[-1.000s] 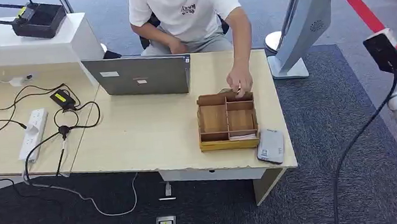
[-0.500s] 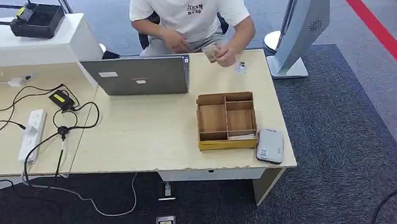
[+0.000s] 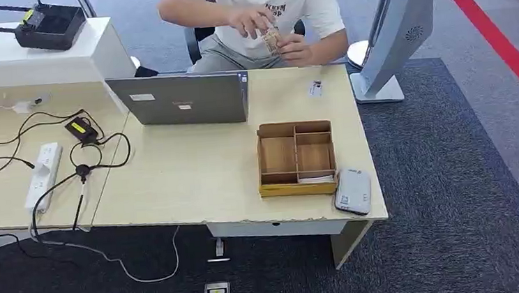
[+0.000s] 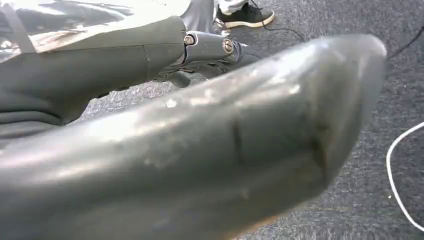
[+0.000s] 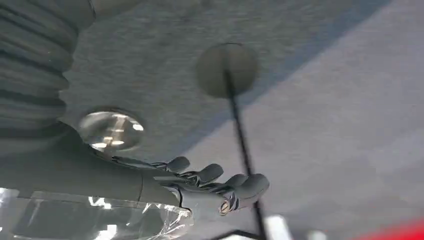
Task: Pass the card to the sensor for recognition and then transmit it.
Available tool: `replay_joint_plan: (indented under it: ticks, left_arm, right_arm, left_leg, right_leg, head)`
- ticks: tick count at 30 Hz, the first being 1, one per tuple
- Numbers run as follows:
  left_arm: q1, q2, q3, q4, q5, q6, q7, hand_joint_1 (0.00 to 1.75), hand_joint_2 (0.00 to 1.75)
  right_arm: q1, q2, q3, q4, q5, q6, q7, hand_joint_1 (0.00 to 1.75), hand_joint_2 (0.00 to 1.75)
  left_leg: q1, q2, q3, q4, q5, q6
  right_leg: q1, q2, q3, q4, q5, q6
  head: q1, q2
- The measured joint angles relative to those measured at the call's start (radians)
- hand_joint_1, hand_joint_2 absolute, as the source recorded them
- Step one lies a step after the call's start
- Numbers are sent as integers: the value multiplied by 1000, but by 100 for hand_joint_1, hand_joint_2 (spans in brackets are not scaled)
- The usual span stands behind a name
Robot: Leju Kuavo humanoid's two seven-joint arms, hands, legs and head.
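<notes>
Wooden divided tray (image 3: 296, 159) on desk (image 3: 189, 173); grey card reader (image 3: 353, 191) just beside it, 1 card (image 3: 316, 88) beyond. Right hand (image 5: 200, 182) empty, fingers loosely extended; left hand (image 4: 190, 150) state: cannot tell.

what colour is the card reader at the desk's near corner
Light grey, with a small label; the card reader shows best in the head view.

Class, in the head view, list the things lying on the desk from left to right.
White power strip → black adapter with yellow label → grey open laptop → wooden compartment tray → grey card reader.
</notes>
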Motion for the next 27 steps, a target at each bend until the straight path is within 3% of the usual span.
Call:
replay_joint_plan:
  ticks: [3,7,15,17,27]
  left_arm:
    - [-2,-3,0,0,-8,-6,-1,0,0]
    - [-2,-2,0,0,-13,-18,-1,0,0]
    - [-3,-1,-1,0,-34,-51,-7,0,0]
    - [-3,0,-1,0,-36,-55,-8,0,0]
    - [-6,3,-1,0,-49,-66,-1,0,0]
  right_arm:
    - [27,26,-27,19,7,56,114,0,175]
    - [41,57,-50,37,27,114,202,0,175]
    - [51,92,-50,62,111,414,394,0,175]
    - [54,100,-49,66,121,441,400,0,175]
    - [55,139,-40,68,171,489,309,0,175]
  left_leg:
    - [0,1,1,0,0,-1]
    - [0,1,2,0,0,-1]
    - [-1,1,2,0,1,0]
    - [-1,1,2,0,1,0]
    - [-1,1,2,0,1,0]
  right_leg:
    - [0,1,0,0,0,0]
    - [0,1,0,0,0,0]
    - [-1,1,0,0,1,0]
    - [-1,1,1,0,1,0]
    - [-1,1,0,0,0,0]
  head:
    - [0,0]
    - [0,0]
    - [0,0]
    - [0,0]
    - [0,0]
